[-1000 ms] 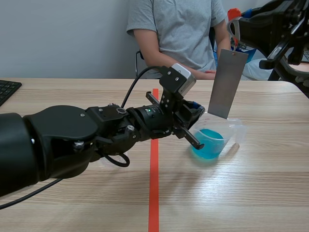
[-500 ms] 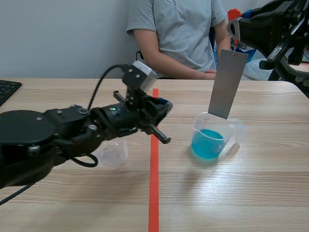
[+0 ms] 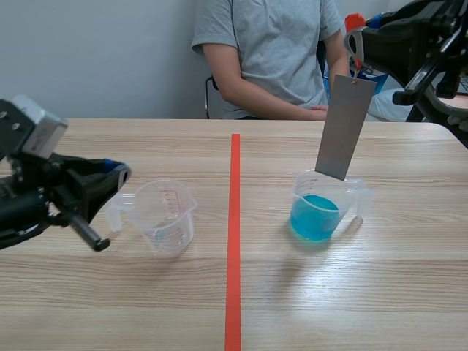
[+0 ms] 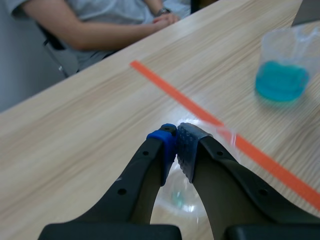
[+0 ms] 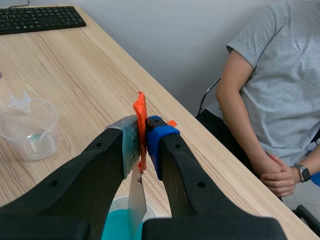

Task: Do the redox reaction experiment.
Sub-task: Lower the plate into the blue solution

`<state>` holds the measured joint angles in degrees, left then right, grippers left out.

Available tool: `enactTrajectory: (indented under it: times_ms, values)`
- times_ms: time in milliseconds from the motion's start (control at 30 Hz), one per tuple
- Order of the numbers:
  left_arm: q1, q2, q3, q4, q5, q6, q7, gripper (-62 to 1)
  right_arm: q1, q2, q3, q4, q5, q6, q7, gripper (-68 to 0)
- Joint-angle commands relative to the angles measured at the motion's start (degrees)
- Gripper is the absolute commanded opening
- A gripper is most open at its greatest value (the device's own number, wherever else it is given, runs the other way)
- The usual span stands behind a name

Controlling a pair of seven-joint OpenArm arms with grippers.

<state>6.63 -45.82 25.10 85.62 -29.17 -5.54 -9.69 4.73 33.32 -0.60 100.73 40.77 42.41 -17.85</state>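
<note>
We see a pale wood-grain table (image 3: 146, 307), plain grey-white wall (image 3: 95, 58) beyond it at twelve o'clock; black keyboard (image 3: 11, 137) at nine o'clock, dark chair (image 3: 210, 95) toward twelve

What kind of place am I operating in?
Probably an office room serving as a lab bench: a black keyboard on the pale wooden table, a clear plastic measuring cup of blue liquid with a grey metal strip in it, a person seated across.
</note>
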Motion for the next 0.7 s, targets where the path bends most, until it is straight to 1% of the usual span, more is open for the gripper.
enactTrajectory:
  times_ms: [0,100,167,333,467,667]
  values:
    - [5.2,0.8,-3.4,0.6,-0.1,0.4,-1.0,-57.3,0.7,0.3,0.9,0.1,0.8,0.3,1.5,-66.0]
    - [16.0,1.6,-11.5,1.4,-0.2,0.5,-2.4,-57.3,0.7,0.3,0.9,-0.7,0.3,0.3,2.4,-66.0]
    - [22.2,2.9,-15.8,1.4,-0.1,0.5,-4.3,-57.3,0.7,0.3,0.6,-1.3,-0.2,0.3,3.3,-66.0]
    - [34.2,7.8,-24.0,1.3,-0.1,0.5,-4.7,-57.3,0.7,0.3,-1.2,-3.4,-2.3,0.3,5.9,-66.0]
    - [40.5,11.7,-27.0,1.3,-0.1,0.5,-4.7,-57.3,0.7,0.3,-2.8,-5.1,-3.6,0.3,8.1,-66.0]
    - [44.8,16.5,-27.2,1.3,0.0,0.5,-3.2,-57.3,0.7,0.3,-4.7,-7.9,-6.6,0.3,12.0,-66.0]
